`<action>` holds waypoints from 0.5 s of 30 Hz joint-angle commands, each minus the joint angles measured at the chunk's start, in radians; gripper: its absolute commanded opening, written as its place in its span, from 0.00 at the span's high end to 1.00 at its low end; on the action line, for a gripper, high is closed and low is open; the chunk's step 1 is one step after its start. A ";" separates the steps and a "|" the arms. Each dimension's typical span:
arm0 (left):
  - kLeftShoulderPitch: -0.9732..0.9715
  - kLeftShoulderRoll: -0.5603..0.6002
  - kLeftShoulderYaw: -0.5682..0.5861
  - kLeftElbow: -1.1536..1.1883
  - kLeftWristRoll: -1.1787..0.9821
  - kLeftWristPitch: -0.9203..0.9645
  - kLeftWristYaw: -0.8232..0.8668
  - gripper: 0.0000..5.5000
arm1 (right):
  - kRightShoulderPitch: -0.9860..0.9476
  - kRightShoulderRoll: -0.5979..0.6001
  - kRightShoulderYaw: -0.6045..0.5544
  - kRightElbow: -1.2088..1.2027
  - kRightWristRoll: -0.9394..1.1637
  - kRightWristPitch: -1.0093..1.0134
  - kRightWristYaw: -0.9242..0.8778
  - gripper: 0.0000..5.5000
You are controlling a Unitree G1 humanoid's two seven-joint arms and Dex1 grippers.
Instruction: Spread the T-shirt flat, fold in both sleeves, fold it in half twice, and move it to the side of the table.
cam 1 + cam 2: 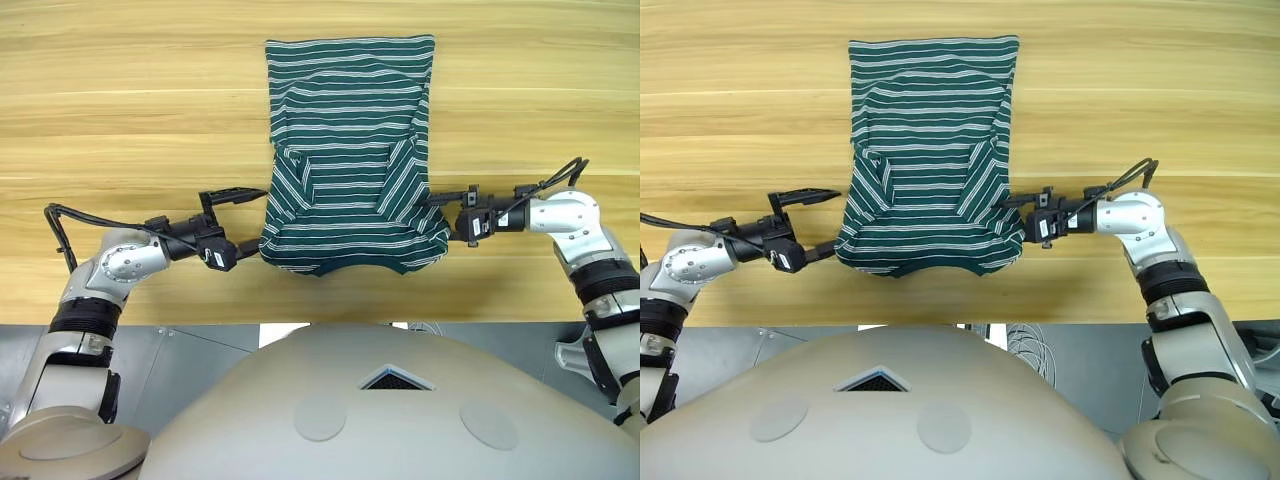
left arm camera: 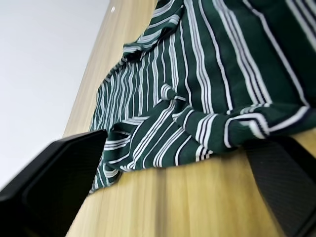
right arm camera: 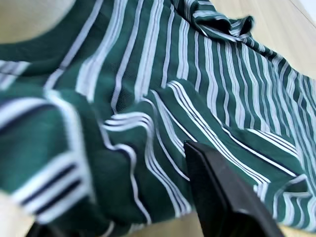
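Note:
A dark green T-shirt (image 1: 350, 150) with white stripes lies lengthwise on the wooden table (image 1: 130, 110), both sleeves folded in over its body. My left gripper (image 1: 243, 222) stands open at the shirt's near left corner. One of its fingers (image 2: 49, 187) rests on bare wood, and the other finger (image 2: 289, 182) is at the shoulder, with the shirt's edge (image 2: 197, 138) between them. My right gripper (image 1: 438, 212) is closing at the near right corner. Bunched fabric (image 3: 123, 133) lies between its fingers, and one finger (image 3: 224, 197) lies over the cloth.
Bare wood stretches to the left and right of the shirt and beyond its far hem. The table's front edge (image 1: 150, 322) runs just behind both arms, with grey floor below it.

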 commanded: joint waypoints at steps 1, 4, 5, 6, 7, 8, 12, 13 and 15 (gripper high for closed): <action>-0.001 0.019 -0.083 0.038 0.167 0.023 -0.008 0.11 | 0.001 0.013 0.026 0.068 -0.093 0.076 -0.015 0.69; -0.028 0.021 -0.126 0.064 0.214 0.019 0.011 0.15 | -0.005 0.017 0.031 0.077 -0.087 0.083 -0.015 0.79; -0.038 0.020 -0.144 0.077 0.215 0.021 0.007 0.16 | -0.003 0.018 0.034 0.074 -0.078 0.083 -0.004 0.82; -0.046 0.021 -0.161 0.089 0.211 0.026 0.002 0.20 | -0.001 0.018 0.036 0.070 -0.072 0.082 0.004 0.85; -0.055 0.024 -0.180 0.098 0.209 0.034 -0.009 0.23 | 0.004 0.016 0.039 0.062 -0.064 0.081 0.015 0.89; -0.062 0.028 -0.196 0.106 0.211 0.042 -0.015 0.28 | 0.008 0.015 0.040 0.055 -0.058 0.081 0.022 0.93; -0.090 0.044 -0.250 0.139 0.200 0.061 -0.032 0.42 | 0.017 0.010 0.039 0.034 -0.046 0.085 0.030 1.00; -0.098 0.047 -0.264 0.144 0.187 0.069 -0.044 0.47 | 0.019 0.009 0.038 0.030 -0.044 0.087 0.031 1.00; -0.112 0.053 -0.294 0.150 0.163 0.087 -0.075 0.54 | 0.024 0.007 0.037 0.019 -0.039 0.090 0.034 1.00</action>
